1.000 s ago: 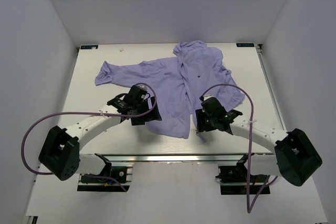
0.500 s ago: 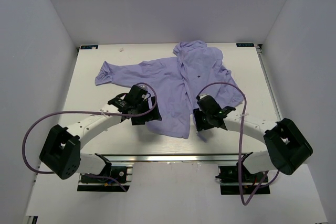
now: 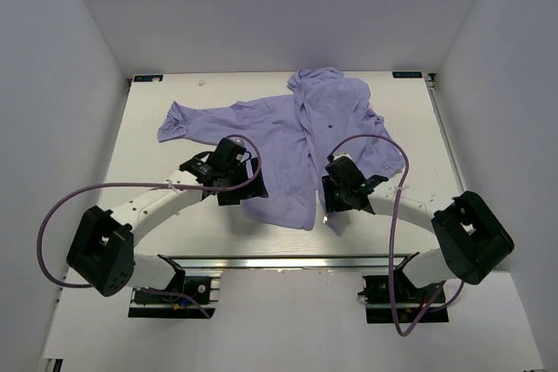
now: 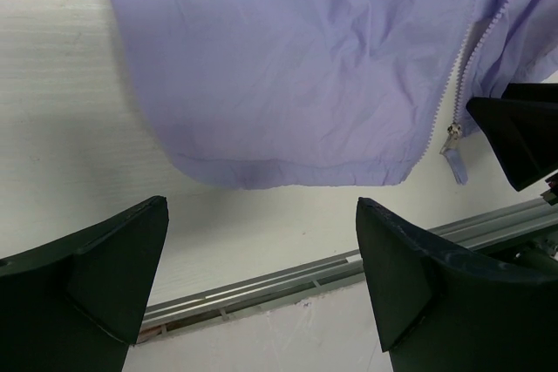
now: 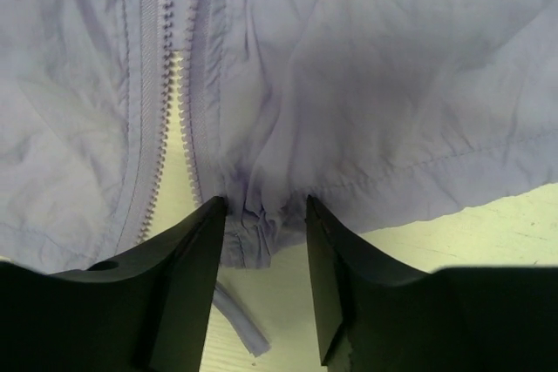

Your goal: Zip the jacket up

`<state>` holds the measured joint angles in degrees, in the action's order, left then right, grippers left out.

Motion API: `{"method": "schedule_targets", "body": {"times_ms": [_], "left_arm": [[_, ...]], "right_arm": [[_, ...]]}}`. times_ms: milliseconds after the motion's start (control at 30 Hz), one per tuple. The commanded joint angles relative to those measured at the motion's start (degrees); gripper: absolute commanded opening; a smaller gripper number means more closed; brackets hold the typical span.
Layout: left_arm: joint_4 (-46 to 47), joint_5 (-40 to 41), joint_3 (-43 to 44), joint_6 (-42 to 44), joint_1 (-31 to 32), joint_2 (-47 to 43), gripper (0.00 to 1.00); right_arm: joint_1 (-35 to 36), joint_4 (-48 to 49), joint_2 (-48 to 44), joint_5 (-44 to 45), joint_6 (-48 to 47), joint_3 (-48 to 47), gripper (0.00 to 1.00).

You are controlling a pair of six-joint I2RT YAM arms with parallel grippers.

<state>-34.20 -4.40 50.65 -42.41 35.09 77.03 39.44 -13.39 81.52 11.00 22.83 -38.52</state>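
Observation:
The lavender jacket (image 3: 279, 145) lies spread on the white table (image 3: 148, 180), front open, hood at the far side. Its two zipper rows (image 5: 161, 84) run apart toward the hem, and the slider (image 4: 451, 138) hangs at the bottom of one row. My right gripper (image 3: 329, 200) (image 5: 264, 215) stands astride the hem of the right front panel. Its jaws are half open, with a bunch of cloth between the fingers (image 5: 196, 241). My left gripper (image 3: 237, 189) (image 4: 261, 206) hovers wide open over the left panel's outer edge, holding nothing.
A metal rail (image 4: 288, 276) runs along the table's near edge, just below the jacket hem. A loose lavender pull tab (image 5: 240, 324) lies on the table under the right gripper. The left sleeve (image 3: 179, 124) stretches to the far left.
The right arm has shifted only slightly, keeping its gripper at the right panel's hem beside the zipper, and its jaws have narrowed a little. The left arm has barely moved.

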Motion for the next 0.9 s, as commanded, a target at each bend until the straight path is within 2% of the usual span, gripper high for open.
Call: {"method": "schedule_targets", "body": {"times_ms": [0,67,167,333,467,700,800,867], "left_arm": [[-3.5,3.6,3.2,0.7,0.1,-1.9,0.98],[-5.4,6.8,4.5,0.8,0.1,-2.5,0.98],[-6.2,7.6,5.6,0.9,0.1,-3.3,0.98],[-3.5,4.9,6.4,3.3,0.1,-4.1,0.98],[-1.4,0.2,9.5,4.5,0.1,-0.5,0.98],[-0.5,-0.1,14.0,5.6,0.1,5.5,0.98],[-1.5,1.6,14.8,5.7,0.1,6.2,0.98],[-1.6,1.8,14.8,5.8,0.1,6.3,0.98]], "right_arm": [[0.2,-3.3,3.3,-0.5,5.7,3.9,0.46],[1.1,-4.4,4.3,0.8,6.7,4.2,0.46],[4.1,-6.4,3.8,3.4,8.4,4.3,0.52],[6.2,-4.5,1.1,1.5,7.1,4.6,0.52],[6.9,-3.4,0.5,1.2,6.6,4.9,0.52],[10.0,-5.6,6.3,5.5,9.4,3.5,0.53],[12.8,-8.9,10.6,7.3,11.8,1.4,0.52],[14.8,-11.2,12.6,9.1,14.2,-0.5,0.42]]}}
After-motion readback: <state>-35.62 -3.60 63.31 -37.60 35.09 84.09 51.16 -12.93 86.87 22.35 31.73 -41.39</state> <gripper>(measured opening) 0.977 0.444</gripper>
